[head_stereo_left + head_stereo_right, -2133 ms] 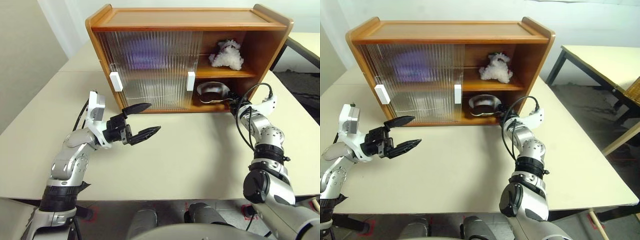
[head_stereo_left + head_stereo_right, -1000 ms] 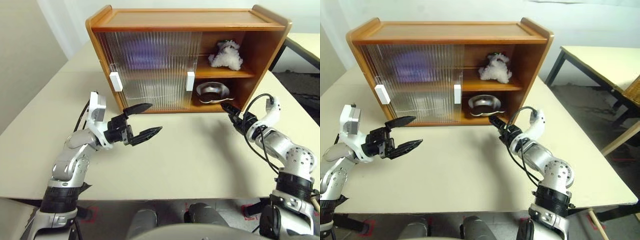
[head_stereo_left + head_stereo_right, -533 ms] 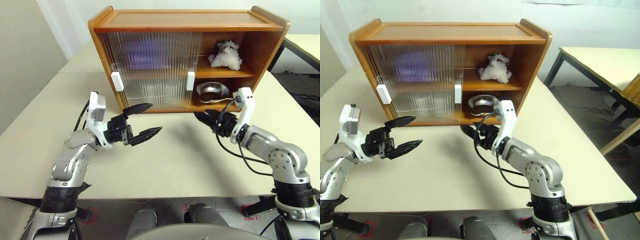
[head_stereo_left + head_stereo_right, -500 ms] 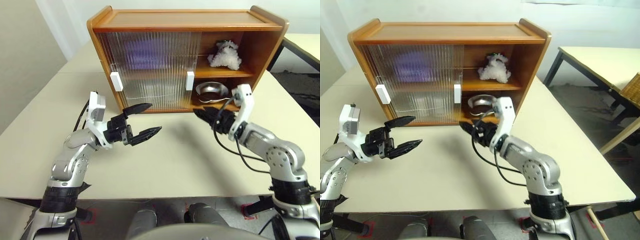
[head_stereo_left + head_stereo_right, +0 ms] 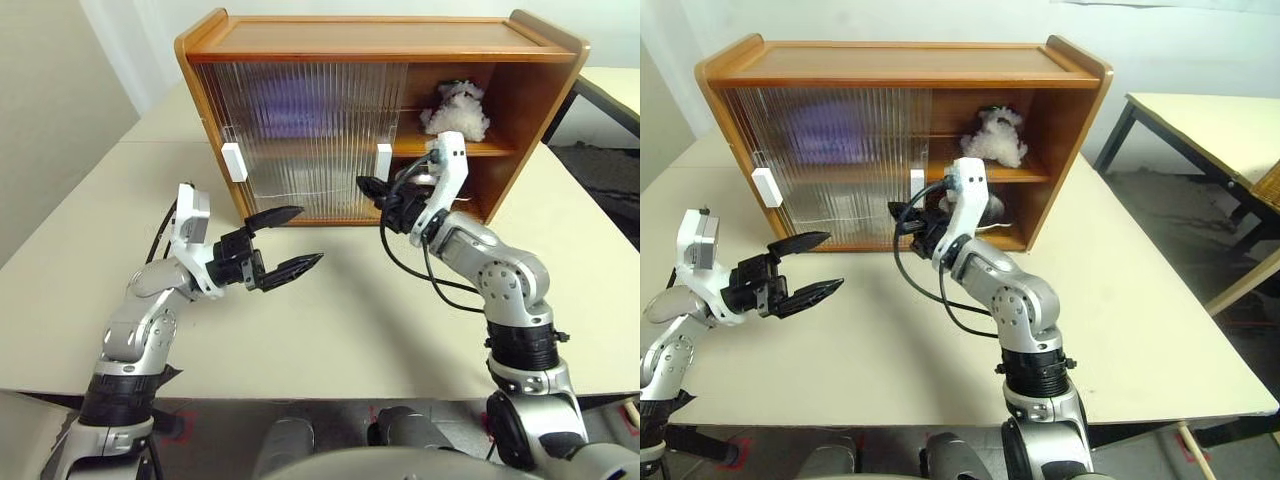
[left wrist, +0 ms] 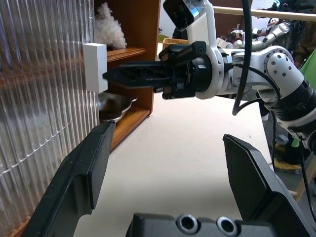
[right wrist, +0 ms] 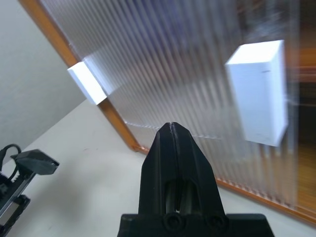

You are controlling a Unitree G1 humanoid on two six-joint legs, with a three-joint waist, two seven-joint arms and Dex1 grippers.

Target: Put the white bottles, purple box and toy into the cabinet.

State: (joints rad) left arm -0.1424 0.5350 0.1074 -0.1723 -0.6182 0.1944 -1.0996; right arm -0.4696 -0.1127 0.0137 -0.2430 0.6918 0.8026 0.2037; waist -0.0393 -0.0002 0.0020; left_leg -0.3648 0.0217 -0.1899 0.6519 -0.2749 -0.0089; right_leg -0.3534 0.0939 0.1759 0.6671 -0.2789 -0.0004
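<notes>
The cabinet (image 5: 380,38) stands at the back of the table, its two ribbed doors slid left and its right side open. On the upper shelf in that open part sits the toy (image 5: 456,107). A purple blur, the purple box (image 5: 290,100), shows dimly through the ribbed doors. The white bottles are hidden. My right gripper (image 5: 363,185) is shut and empty, its tip (image 7: 171,126) just left of the white door handle (image 5: 384,160). Out over the table in front of the doors, my left gripper (image 5: 308,235) is open and empty.
A metal bowl (image 6: 114,104) lies on the cabinet's lower shelf, behind my right arm. A second white handle (image 5: 233,161) sits on the left door. Another table (image 5: 1210,120) stands off to the right. The pale tabletop (image 5: 330,320) stretches between my arms.
My right arm swung left and up, from in front of the open compartment to beside the white door handle, and its gripper shut. The left arm has not moved.
</notes>
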